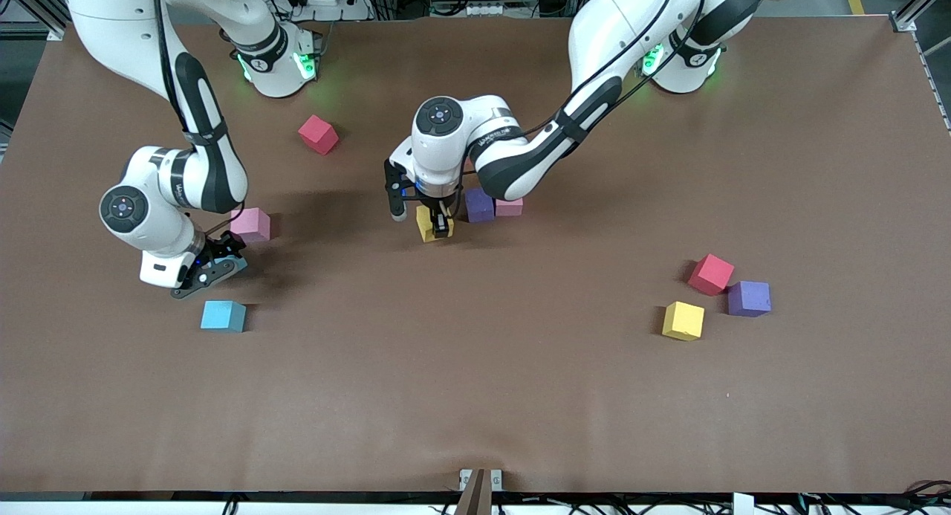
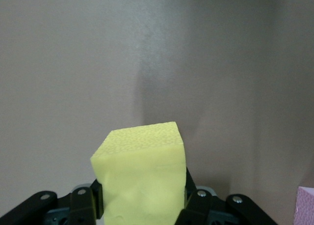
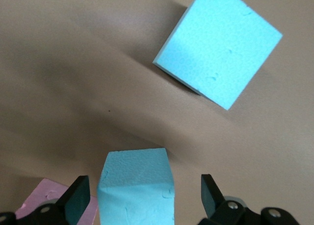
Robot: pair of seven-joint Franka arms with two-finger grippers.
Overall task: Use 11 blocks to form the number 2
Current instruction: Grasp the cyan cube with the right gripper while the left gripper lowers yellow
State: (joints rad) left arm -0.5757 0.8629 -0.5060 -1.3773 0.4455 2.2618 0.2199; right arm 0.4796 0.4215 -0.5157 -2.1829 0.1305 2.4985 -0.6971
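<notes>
Two arms work at once: the right gripper [image 3: 144, 195], jaws spread and released, straddles a light blue block [image 3: 137, 185] near the pink block [image 1: 250, 224]. Farther back, the left gripper [image 1: 438, 225] stands clenched on a yellow block [image 2: 140, 181], just beside the purple block [image 1: 479, 204] it must join.

Even, bright light from above gives soft shadows on the counter [image 1: 475, 396]; both wrist views look softer, without glare.

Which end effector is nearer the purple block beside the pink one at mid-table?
Left. The left end effector, shut on a yellow block, is right beside that purple block. The right end effector is open near the right arm's end.
</notes>
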